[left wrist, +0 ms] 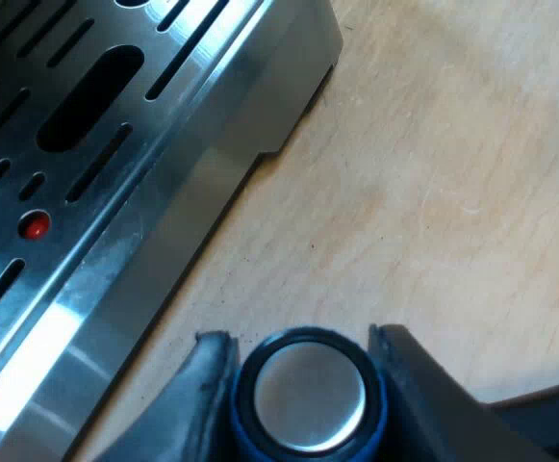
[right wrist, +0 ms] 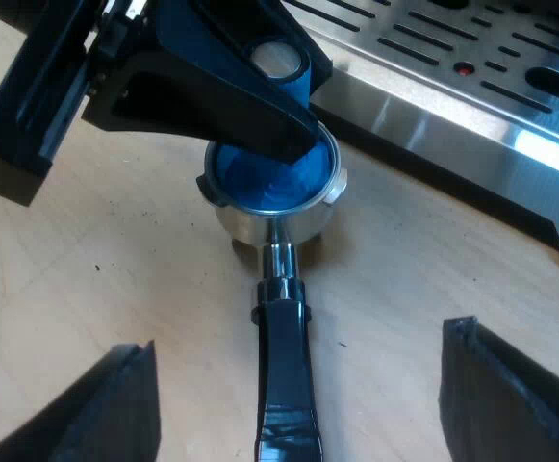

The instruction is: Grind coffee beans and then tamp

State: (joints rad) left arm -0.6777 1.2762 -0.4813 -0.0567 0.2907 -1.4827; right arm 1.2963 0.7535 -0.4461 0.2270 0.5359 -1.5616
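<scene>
Tamper (blue body, metal cap) is sitting base-down in the basket of the holder, which is lying on the worktop just beside the machine's drip tray. L hand is clenching it, fingers pressing the blue sides below the cap. R hand is hanging released, fingers spread wide either side of the holder's handle, touching nothing.

Handling, as a guess: tamper is looking rigid, prob fairly heavy for its bulk, w/ a smooth, slippery cap, so gripping the blue waist is making sense. Holder is looking like stiff metal and may be sliding on the wood under pressure, so R hand taking the handle mid-length would be steadying it.

Tamper's long axis is standing approx upright, cap up. Holder's long axis is running flat along the worktop, handle pointing away from the machine, toward R hand.
</scene>
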